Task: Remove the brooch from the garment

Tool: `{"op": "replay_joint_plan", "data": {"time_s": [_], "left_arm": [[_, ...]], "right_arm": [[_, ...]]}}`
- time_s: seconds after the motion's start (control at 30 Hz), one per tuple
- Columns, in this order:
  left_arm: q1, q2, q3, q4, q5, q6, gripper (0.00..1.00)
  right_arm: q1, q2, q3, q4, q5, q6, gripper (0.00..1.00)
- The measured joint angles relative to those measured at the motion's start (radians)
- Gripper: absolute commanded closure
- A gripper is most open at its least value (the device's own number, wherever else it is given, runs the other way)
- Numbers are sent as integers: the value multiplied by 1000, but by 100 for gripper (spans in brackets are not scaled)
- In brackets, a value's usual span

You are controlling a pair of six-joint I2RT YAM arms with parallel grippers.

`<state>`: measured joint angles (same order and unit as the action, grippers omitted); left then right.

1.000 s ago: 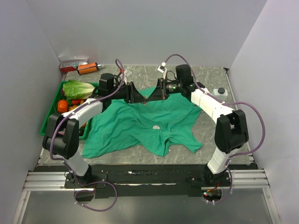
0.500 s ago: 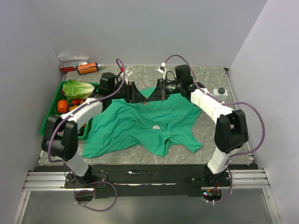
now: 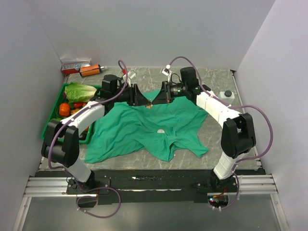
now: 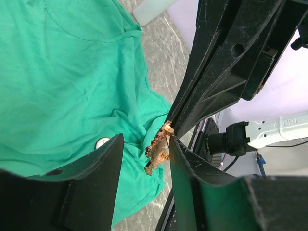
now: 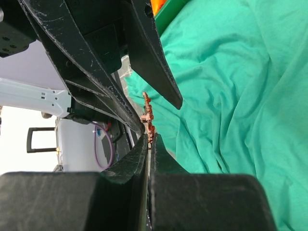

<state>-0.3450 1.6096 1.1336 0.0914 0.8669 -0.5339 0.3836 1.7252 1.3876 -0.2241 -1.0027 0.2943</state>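
The grey marbled counter [image 3: 211, 79] carries the teal garment [image 3: 139, 127], spread out and wrinkled between both arms, with a green tray [image 3: 51, 118] of vegetables just beside its left sleeve. Over the shirt's far edge the two pincers meet tip to tip. The left pincer [image 4: 147, 142] stands fairly wide, its fingers straddling the brooch [image 4: 157, 148], while the right pincer [image 5: 148, 140] is narrowed tight, gripping it. The brooch is not pinned to the cloth.
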Motion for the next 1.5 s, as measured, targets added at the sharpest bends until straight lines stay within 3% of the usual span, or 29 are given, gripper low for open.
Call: {"op": "replay_joint_plan", "data": {"time_s": [0.3, 0.9, 1.23, 1.5], "left_arm": [[1, 0, 0, 10, 7, -2, 52], [40, 31, -12, 187, 175, -60, 29], [232, -68, 167, -29, 254, 131, 31], [219, -112, 72, -62, 268, 185, 33]], "right_arm": [[0, 0, 0, 10, -13, 3, 100], [26, 33, 40, 19, -70, -12, 100], [31, 47, 98, 22, -93, -8, 100], [31, 68, 142, 18, -106, -27, 100]]}}
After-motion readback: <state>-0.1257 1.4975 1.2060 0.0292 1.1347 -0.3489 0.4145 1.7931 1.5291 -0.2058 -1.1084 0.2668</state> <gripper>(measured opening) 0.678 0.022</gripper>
